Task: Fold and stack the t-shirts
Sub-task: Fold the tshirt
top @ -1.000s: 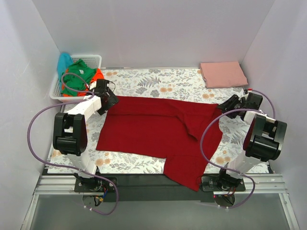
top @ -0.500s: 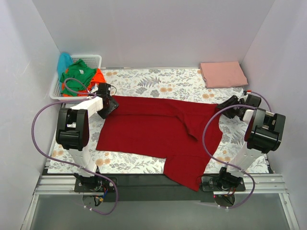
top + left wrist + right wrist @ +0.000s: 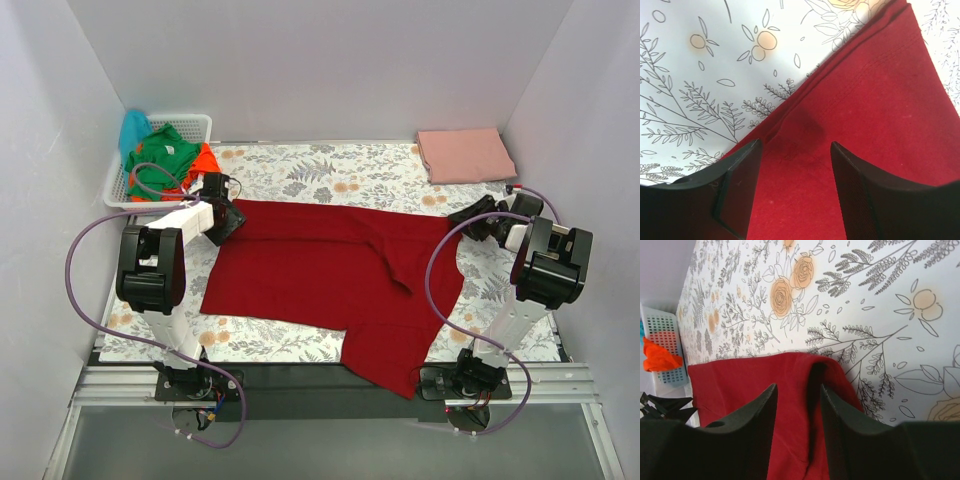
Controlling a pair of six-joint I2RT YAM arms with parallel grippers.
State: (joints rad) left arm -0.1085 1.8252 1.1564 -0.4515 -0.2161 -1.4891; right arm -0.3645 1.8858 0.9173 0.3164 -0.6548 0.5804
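Early in task: salmon shirt (image 3: pixel 465 155) folded at far right of table (image 3: pixel 330 165), red shirt (image 3: pixel 320 270) spread mid-table, its far side folded over, with left gripper (image 3: pixel 795 147) half open over its far-left corner and right gripper (image 3: pixel 799 387) narrowly parted astride its far-right corner, other shirts (image 3: pixel 165 155) heaped in far-left basket (image 3: pixel 195 121).

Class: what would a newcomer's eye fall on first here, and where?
The dark red t-shirt sprawled across the middle of the floral table, the left end effector and right end effector at its far corners. Then the folded salmon pink shirt far right and the white basket of bright shirts far left.
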